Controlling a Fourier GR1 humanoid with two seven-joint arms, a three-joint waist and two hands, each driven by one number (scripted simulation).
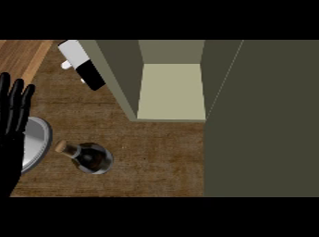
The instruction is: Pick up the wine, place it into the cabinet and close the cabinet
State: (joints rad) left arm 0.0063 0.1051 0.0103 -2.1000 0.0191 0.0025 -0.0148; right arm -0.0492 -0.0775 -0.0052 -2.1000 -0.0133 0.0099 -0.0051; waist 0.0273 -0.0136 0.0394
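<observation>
1. A dark glass wine bottle (90,157) with a tan cork stopper stands on the brown, rough-textured counter top (155,148), seen almost from straight above, its neck pointing toward the upper left of the view
2. The bottle sits outside the cabinet, in front of its opening and a little to the left; nothing touches it
3. The olive-green cabinet (271,120) fills the right part of the view; its open compartment shows a pale cream shelf floor (172,92) between darker side walls
4. The cabinet's open door panel (117,78) juts out at the right side of the opening, its broad face in view
5. The robot's black left hand (5,125) shows at the view's left edge, fingers straight, spread slightly and pointing up; it holds nothing and is resting there
6. This hand partly covers a round grey metal plate (39,139) that lies on the counter just left of the bottle, apart from it
7. A flat black-and-white rectangular object (83,65) lies tilted near the upper left, just beside the cabinet's left side wall; I cannot tell what it is
8. A strip of lighter wooden planking (11,55) shows in the upper left corner
9. The right hand does not appear in the view
</observation>
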